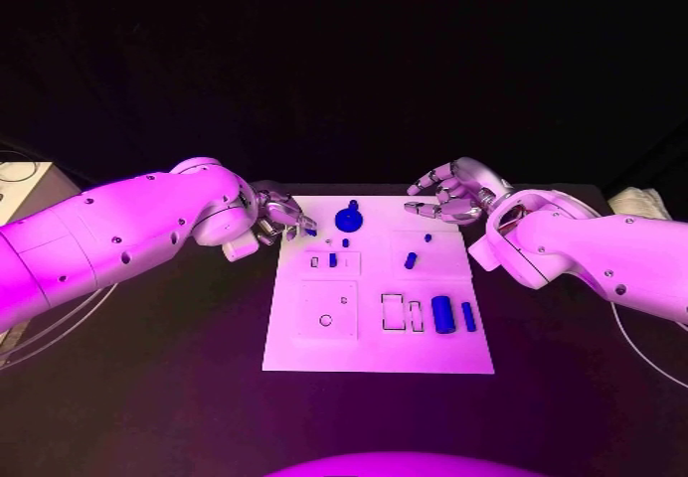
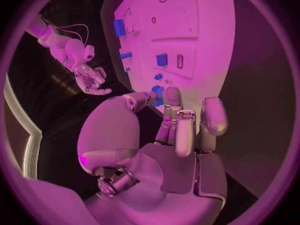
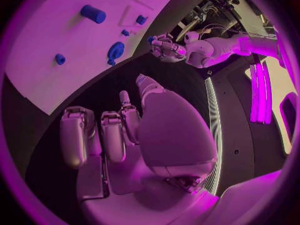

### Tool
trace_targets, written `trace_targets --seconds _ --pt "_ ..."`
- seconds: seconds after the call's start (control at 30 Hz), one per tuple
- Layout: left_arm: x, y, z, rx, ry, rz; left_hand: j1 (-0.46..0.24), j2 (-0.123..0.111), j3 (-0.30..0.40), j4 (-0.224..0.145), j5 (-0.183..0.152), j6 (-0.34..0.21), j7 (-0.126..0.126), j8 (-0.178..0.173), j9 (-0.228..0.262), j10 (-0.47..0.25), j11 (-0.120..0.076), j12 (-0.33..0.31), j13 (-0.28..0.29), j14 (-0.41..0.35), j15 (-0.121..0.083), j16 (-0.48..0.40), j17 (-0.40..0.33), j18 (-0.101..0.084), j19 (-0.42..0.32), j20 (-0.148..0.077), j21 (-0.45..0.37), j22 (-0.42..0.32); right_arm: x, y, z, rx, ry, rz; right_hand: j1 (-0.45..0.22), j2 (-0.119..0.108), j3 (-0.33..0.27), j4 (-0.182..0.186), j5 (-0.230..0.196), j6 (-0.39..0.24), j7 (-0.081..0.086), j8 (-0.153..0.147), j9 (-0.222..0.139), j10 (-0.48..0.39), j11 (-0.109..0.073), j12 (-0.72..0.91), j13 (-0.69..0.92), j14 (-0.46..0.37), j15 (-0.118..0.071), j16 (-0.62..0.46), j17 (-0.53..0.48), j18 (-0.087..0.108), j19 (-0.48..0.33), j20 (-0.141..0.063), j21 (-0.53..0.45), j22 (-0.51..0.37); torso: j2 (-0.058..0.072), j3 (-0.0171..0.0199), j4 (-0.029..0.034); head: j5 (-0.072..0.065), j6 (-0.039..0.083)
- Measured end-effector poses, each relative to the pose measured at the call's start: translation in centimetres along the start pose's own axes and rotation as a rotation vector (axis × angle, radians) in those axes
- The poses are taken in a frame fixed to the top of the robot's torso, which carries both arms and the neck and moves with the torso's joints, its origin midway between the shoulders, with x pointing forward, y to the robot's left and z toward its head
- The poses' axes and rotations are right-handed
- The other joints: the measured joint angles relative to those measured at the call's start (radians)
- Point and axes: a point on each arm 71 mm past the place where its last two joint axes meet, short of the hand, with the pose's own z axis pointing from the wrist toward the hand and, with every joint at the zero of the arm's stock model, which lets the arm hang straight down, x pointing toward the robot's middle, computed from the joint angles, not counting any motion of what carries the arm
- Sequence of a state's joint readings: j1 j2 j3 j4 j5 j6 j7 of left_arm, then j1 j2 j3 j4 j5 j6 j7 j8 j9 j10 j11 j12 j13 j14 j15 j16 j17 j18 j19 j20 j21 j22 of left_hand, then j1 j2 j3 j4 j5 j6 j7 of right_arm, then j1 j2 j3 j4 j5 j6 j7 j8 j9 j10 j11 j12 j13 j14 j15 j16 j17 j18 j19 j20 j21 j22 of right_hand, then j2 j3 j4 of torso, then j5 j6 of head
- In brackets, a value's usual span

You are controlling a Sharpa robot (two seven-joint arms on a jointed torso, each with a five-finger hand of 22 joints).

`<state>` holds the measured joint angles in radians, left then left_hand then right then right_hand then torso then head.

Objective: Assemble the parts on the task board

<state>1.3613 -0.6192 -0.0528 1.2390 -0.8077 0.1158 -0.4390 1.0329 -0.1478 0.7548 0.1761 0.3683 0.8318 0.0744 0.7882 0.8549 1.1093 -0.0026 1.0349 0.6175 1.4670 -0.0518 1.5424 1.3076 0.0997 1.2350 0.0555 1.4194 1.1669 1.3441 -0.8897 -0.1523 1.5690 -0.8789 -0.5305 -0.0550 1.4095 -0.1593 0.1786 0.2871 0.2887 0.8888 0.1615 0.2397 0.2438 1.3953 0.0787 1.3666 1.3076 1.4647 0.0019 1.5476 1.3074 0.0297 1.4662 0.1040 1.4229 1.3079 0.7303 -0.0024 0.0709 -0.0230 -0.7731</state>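
The white task board [image 1: 380, 348] lies mid-table. A large blue knob-like part [image 1: 349, 219] stands near its far edge, with small blue parts [image 1: 333, 259] [image 1: 411, 260] behind the middle. A blue cylinder [image 1: 443, 314] and a blue bar [image 1: 469, 316] lie at the right. My left hand [image 1: 279, 217] hovers over the board's far left corner, just left of the knob, and pinches a small blue part [image 1: 310, 232] at its fingertips [image 2: 172, 97]. My right hand [image 1: 451, 194] hangs beyond the far right corner, fingers apart, holding nothing.
The board has a square plate with a round hole [image 1: 327, 310] and narrow rectangular slots [image 1: 393, 311] beside the cylinder. A white box [image 1: 22, 184] stands at the far left and a pale object [image 1: 638, 204] at the far right. Cables [image 1: 43, 323] trail along the left side.
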Motion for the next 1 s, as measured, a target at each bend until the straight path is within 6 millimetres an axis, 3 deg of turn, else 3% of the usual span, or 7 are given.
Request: trace_targets --seconds 0.03,0.33,1.0 --pt "0.2 0.1 -0.1 -0.001 0.0 0.006 -0.012 0.0 0.047 -0.047 -0.001 0.002 -0.002 0.0 -0.002 0.001 0.001 0.001 0.0 0.0 0.0 0.0 0.0 0.0 0.0 0.0 0.0 0.003 0.0 0.0 0.0 0.0 0.0 0.0 0.0 0.0 0.0 0.0 0.0 0.0 0.0 0.0 0.0 0.0 0.0 0.0 0.0 0.0 0.0 0.0 0.0 0.0 0.0 0.0 0.0 0.0 -0.001 -0.0001 0.0006 0.0 -0.001" --pt "1.5 0.5 -0.3 -0.019 -0.006 0.069 -0.049 0.003 0.051 -0.057 0.005 0.008 -0.009 0.007 -0.005 0.017 -0.004 0.007 0.002 -0.002 -0.006 0.004 0.0 0.0 0.011 -0.003 0.005 0.011 0.0 -0.1 0.0 0.003 0.002 -0.001 0.0 0.0 0.003 -0.003 0.004 0.0 0.0 0.0 0.0 0.0 0.0 0.0 0.0 0.0 0.0 0.0 0.0 0.0 0.0 0.0 -0.003 0.0 -0.004 -0.0008 0.0034 0.003 -0.007" --pt "3.8 -0.1 0.6 -0.042 0.036 0.184 -0.068 0.01 0.06 -0.072 0.022 0.015 -0.008 0.012 -0.008 0.022 -0.006 0.011 0.003 0.0 -0.007 0.007 0.0 0.0 0.01 -0.003 0.005 0.008 0.1 -0.1 0.0 0.003 0.007 -0.001 0.0 0.0 0.003 -0.003 0.01 0.0 0.0 0.0 0.0 0.0 0.0 0.0 0.0 0.0 0.0 0.0 0.0 0.0 0.0 0.0 -0.004 0.0 0.0 -0.0004 0.0011 0.008 -0.014"
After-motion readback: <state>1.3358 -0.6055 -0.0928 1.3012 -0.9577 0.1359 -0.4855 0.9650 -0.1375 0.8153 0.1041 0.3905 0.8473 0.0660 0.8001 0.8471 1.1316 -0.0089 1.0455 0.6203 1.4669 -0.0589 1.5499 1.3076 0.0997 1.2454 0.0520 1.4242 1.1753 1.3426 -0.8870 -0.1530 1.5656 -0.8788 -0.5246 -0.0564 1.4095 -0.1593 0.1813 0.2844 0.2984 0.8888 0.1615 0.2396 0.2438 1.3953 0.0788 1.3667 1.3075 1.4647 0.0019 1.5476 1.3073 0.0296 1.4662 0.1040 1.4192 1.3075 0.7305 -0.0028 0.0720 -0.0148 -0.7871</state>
